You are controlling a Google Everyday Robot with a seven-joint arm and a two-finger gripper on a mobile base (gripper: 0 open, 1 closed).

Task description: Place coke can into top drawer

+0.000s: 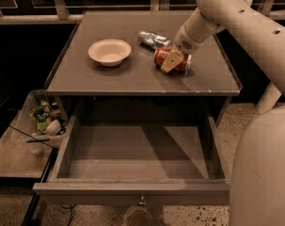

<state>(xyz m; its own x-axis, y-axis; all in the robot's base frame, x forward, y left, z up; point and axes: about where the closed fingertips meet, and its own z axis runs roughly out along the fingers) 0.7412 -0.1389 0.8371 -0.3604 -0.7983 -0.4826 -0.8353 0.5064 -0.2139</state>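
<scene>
The coke can (184,63), red with silver ends, lies on its side on the tabletop (85,79), right of centre. My gripper (172,60) comes down from the white arm at the upper right and sits on the can, covering its middle. The can rests on the table. The top drawer (132,192) is pulled fully open below the tabletop. Its inside is empty, and its small metal knob (142,202) shows at the front panel's middle.
A white bowl (109,52) stands on the tabletop to the left of the can. A silver foil-like can (152,39) lies just behind the coke can. A low shelf (15,159) with a bin of clutter (44,119) stands left of the drawer. My white base (264,173) fills the right foreground.
</scene>
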